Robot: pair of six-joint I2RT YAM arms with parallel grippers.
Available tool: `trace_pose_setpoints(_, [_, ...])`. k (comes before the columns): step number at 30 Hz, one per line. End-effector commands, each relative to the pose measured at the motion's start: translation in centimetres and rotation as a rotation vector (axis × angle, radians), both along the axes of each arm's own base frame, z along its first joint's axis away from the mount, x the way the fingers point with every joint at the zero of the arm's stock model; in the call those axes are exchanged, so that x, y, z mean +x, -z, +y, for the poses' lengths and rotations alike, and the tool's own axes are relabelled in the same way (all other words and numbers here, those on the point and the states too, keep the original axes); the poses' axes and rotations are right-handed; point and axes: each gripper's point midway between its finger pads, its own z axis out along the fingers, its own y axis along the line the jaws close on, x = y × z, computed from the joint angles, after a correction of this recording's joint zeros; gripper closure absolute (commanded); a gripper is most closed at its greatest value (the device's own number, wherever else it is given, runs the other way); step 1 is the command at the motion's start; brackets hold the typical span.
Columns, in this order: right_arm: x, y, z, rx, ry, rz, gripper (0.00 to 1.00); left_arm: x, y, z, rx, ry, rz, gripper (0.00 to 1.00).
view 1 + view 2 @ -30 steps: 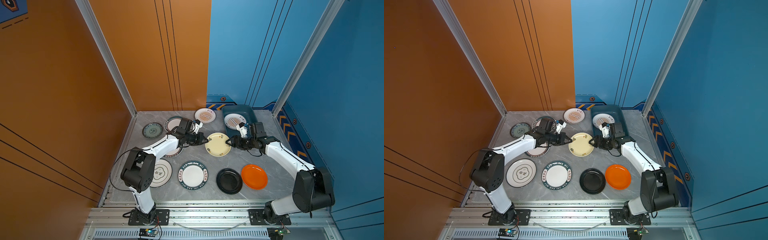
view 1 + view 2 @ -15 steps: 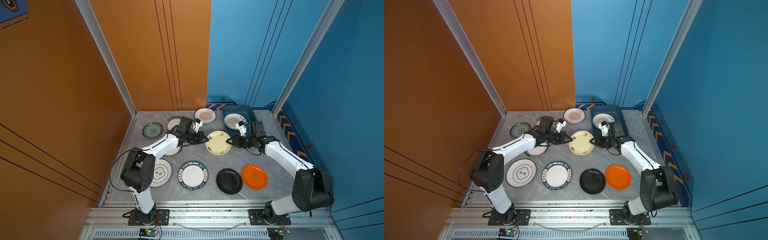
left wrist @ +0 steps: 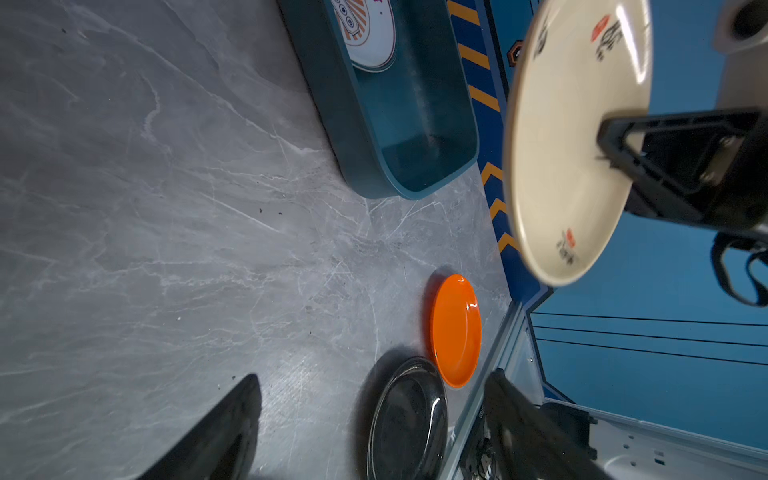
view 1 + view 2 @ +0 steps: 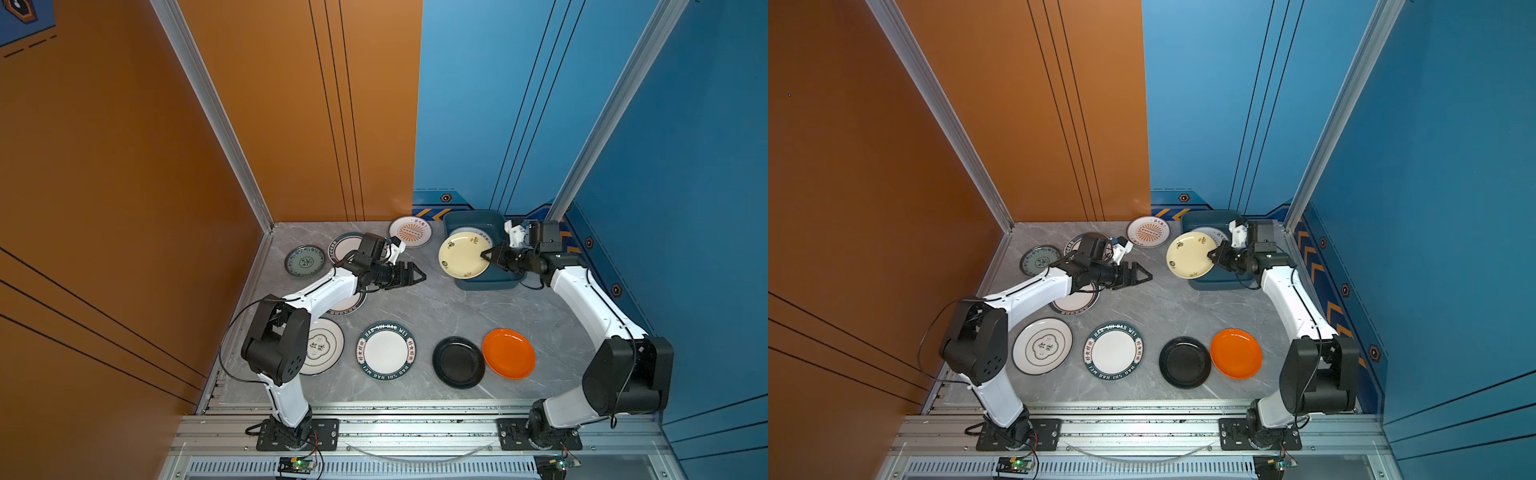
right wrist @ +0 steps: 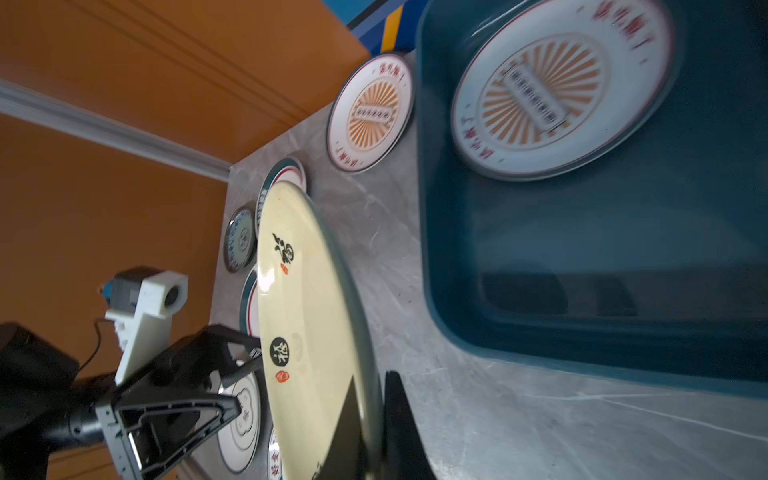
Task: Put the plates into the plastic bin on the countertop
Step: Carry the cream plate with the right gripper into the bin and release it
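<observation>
Up beside the plastic bin (image 4: 486, 284), my right pincer (image 4: 486, 255) clenches the tilted cream plate (image 4: 462, 255) by its rim, my left pincer (image 4: 416, 274) hangs released and empty; next, I judge: lay it flat by the sunburst plate (image 5: 552, 95) inside.

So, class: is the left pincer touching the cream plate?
Apart. In both top views a strip of grey countertop shows between the open left pincer and the cream plate, which the right pincer holds by its rim.

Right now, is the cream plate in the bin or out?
Out: the right gripper holds the plate tilted in air, beside the bin.
</observation>
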Motion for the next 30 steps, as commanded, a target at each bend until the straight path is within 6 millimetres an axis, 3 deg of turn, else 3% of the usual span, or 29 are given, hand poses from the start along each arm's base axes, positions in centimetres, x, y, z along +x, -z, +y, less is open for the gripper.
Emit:
trace_pose_setpoints(1, [1.0,2.0,-4.5,-0.209,0.113,0.114,1.0,-0.1,0.2,0.3,0.016,0.006,-0.022,0.09])
trace_pose_setpoints(4, [2.7,3.5,-6.3,-0.304,0.137,0.177,1.0,-0.3,0.7,0.5,0.03,0.009,-0.02,0.08])
trace_pose_setpoints(6, [3.8,4.8,-6.9,-0.339,0.136,0.214,1.0,-0.4,1.1,0.7,0.037,0.009,-0.014,0.06])
trace_pose_setpoints(7, [4.1,5.3,-7.0,-0.35,0.132,0.23,1.0,-0.5,1.3,0.8,0.04,0.009,-0.009,0.0])
trace_pose_setpoints(9, [4.6,6.4,-7.1,-0.367,0.12,0.263,1.0,-0.5,1.4,1.0,0.039,0.006,-0.003,0.02])
trace_pose_setpoints(18, [5.0,11.3,-7.6,-0.39,0.075,0.372,1.0,-0.5,1.8,1.9,0.039,0.003,-0.003,0.02])
trace_pose_setpoints(25, [4.1,14.1,-8.6,-0.431,0.06,0.462,1.0,-0.5,2.1,1.8,0.036,0.017,0.0,0.02])
trace_pose_setpoints(30, [3.4,16.5,-9.9,-0.509,0.074,0.537,0.92,-0.7,2.5,1.8,0.034,0.022,0.008,0.02])
